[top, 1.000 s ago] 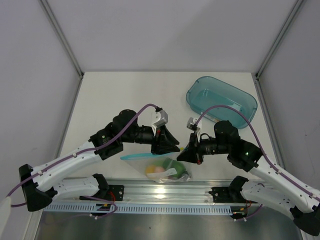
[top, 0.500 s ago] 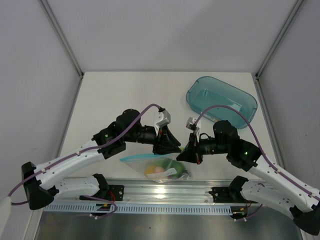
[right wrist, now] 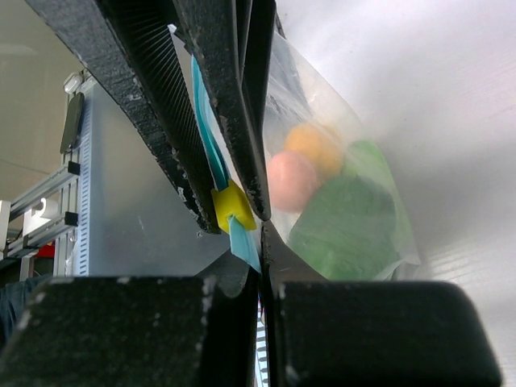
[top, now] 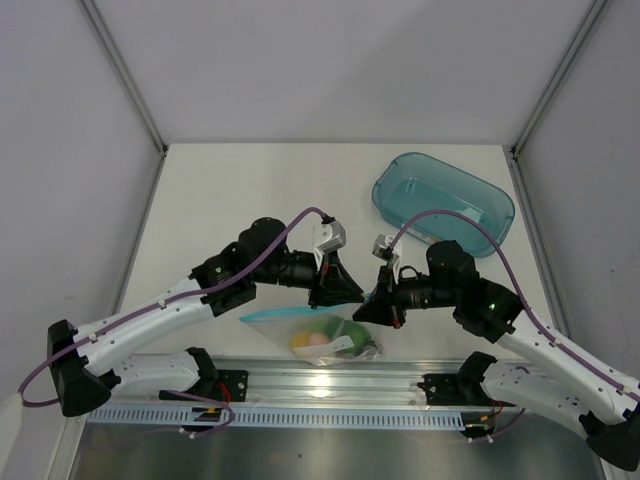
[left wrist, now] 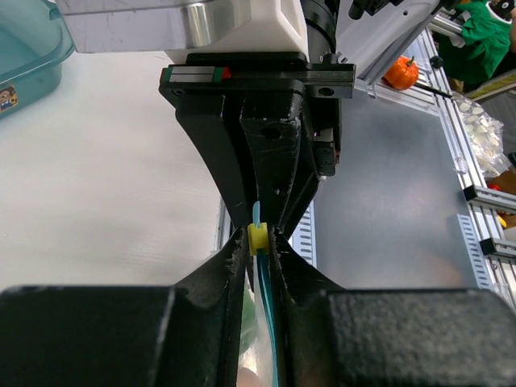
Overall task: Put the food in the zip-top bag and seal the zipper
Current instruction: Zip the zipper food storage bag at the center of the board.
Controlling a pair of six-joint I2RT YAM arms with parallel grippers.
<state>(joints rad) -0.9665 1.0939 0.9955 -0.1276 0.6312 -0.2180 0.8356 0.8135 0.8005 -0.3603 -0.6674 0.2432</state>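
Observation:
The zip-top bag (top: 322, 333) hangs between both grippers near the table's front edge. It holds the food: a yellow-orange fruit (right wrist: 316, 145), a pink egg-shaped piece (right wrist: 292, 179) and green pieces (right wrist: 347, 222). The eggplant is hidden. My left gripper (top: 350, 297) is shut on the zipper (left wrist: 272, 322) at its yellow slider (left wrist: 258, 238). My right gripper (top: 366, 308) is shut on the end of the light-blue strip (right wrist: 244, 239), just beyond the slider (right wrist: 231, 208). The two grippers' fingertips nearly touch.
A teal tub (top: 443, 200) stands empty at the back right; its corner shows in the left wrist view (left wrist: 24, 40). The aluminium rail (top: 330, 385) runs along the front edge right below the bag. Grey walls enclose the table.
My left gripper has closed its fingers on the zipper. The right arm and the bag have hardly moved.

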